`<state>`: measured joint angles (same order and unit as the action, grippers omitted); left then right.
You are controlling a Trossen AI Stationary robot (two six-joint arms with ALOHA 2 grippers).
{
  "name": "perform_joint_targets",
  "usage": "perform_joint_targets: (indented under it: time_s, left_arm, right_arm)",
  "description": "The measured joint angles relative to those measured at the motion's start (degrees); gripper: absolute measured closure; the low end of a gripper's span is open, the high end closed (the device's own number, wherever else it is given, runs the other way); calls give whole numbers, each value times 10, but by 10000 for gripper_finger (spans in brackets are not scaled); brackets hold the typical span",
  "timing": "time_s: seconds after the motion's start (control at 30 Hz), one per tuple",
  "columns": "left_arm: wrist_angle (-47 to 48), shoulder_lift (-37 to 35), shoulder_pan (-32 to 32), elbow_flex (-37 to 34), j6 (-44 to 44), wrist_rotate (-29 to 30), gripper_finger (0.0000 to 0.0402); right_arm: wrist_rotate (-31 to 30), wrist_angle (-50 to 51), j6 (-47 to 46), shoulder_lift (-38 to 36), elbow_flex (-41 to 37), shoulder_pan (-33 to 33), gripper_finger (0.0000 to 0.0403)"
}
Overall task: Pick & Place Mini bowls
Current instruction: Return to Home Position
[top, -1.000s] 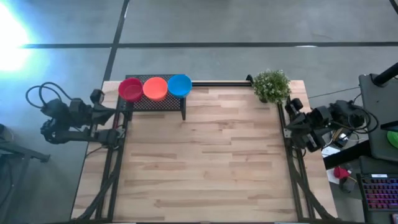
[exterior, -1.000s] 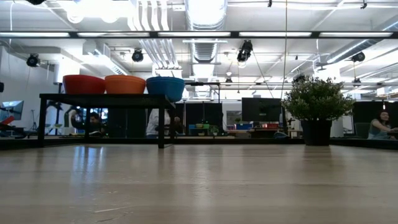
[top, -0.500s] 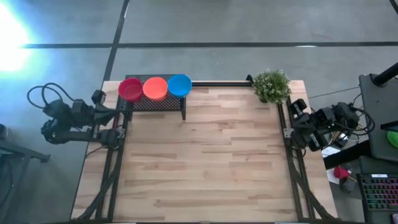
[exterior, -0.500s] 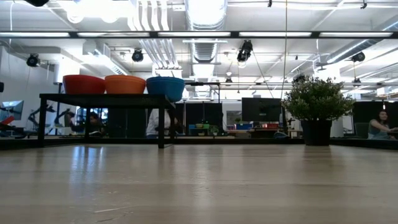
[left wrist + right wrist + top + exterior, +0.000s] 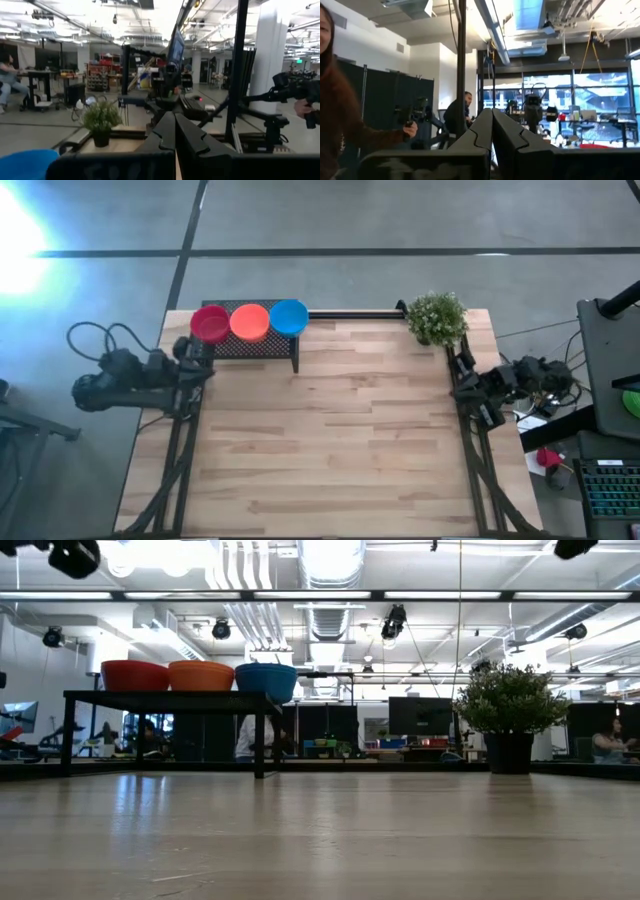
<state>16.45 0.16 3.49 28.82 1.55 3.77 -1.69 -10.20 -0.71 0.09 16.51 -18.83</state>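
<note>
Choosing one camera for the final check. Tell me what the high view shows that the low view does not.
Only the high view: the whole wooden table, the left gripper at its left edge by the black shelf, the right gripper at its right edge near the potted plant. Only the low view: the room behind, with people. Both: the red bowl, orange bowl and blue bowl side by side on the shelf, and the plant.
</note>
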Motion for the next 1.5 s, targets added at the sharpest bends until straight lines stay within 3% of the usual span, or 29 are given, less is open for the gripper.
perform_joint_targets:
  time_s: [0.27, 0.4, 0.93, 1.33, 1.5]
  left_arm:
    - [-79, 0, 0, -90, 21, -2, 401]
    - [-112, -1, 0, -130, 35, -3, 401]
    - [-229, -1, 0, -277, 81, -50, 401]
    - [-234, -1, 0, -283, 53, -78, 401]
    - [-205, 0, 0, -283, -7, -74, 401]
  right_arm:
    - [0, -84, -25, 0, -91, 0, 394]
    - [-30, -118, -36, -1, -128, 0, 394]
    - [-45, -60, 4, 0, -160, 0, 394]
    - [-45, 4, -6, 0, -160, 0, 394]
    - [-45, 18, 3, 0, -160, 0, 394]
